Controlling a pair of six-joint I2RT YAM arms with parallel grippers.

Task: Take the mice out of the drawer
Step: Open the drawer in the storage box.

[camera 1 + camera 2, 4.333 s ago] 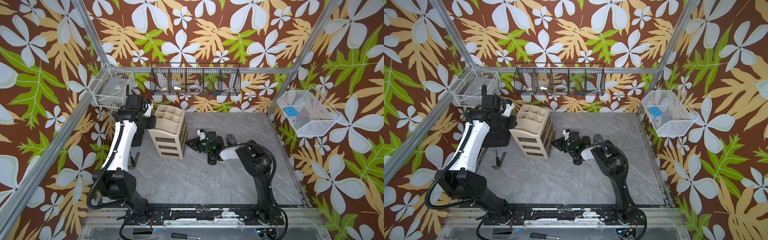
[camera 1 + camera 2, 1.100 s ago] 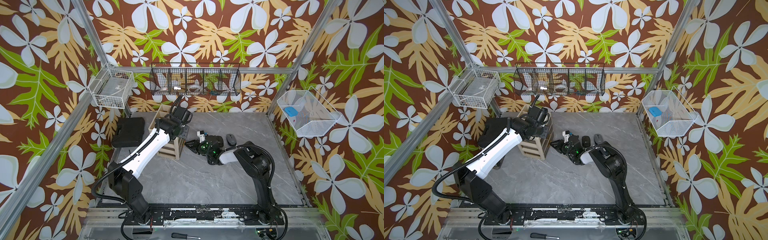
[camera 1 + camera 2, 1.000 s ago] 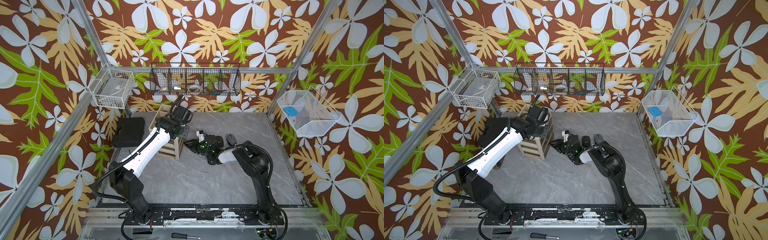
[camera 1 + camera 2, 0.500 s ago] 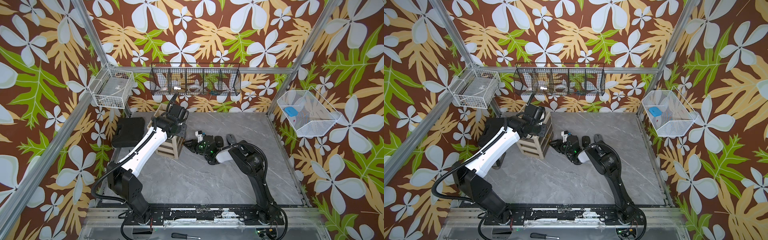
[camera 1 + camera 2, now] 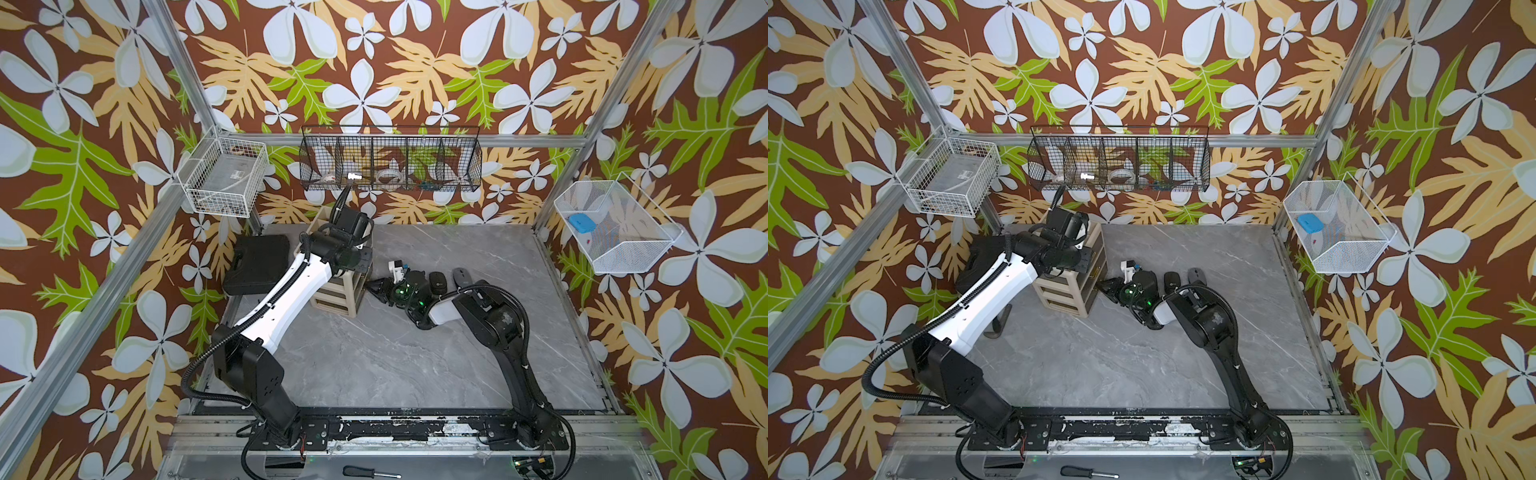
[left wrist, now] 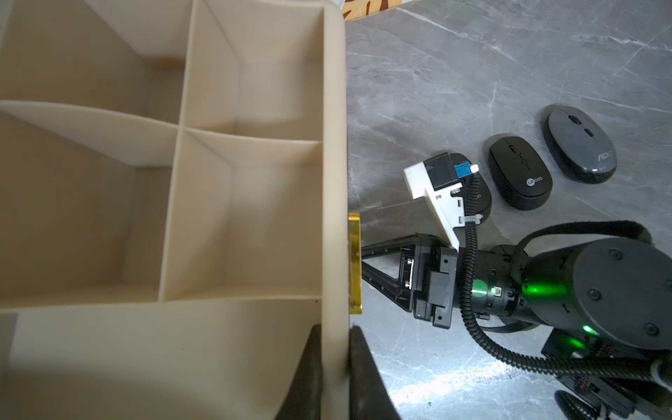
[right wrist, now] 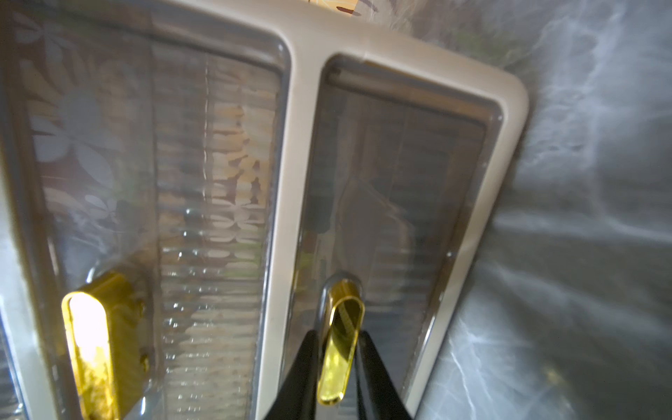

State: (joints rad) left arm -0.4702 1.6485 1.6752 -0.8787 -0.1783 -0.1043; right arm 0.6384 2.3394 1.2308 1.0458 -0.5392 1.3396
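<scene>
Both grippers closed on the organiser; four mice (image 5: pixel 437 282) lie out on the table.

I read the grey table (image 5: pixel 415 374) from its centre. The beige organiser (image 5: pixel 338 297) stands at 11 o'clock and the black case (image 5: pixel 257 264) lies at 10 o'clock. The left gripper (image 6: pixel 334 329) is clamped shut across the organiser's top rim wall, one finger on each side. The right gripper (image 7: pixel 338 336) pinches the gold handle (image 7: pixel 340 363) of a frosted drawer front (image 7: pixel 400 182). I cannot tell what is behind it. At 3 o'clock of the organiser lie a dark grey mouse (image 6: pixel 582 145), a black mouse (image 6: pixel 520 178) just beside it, and two more black mice (image 6: pixel 482 198), which are partly hidden by the right wrist.
</scene>
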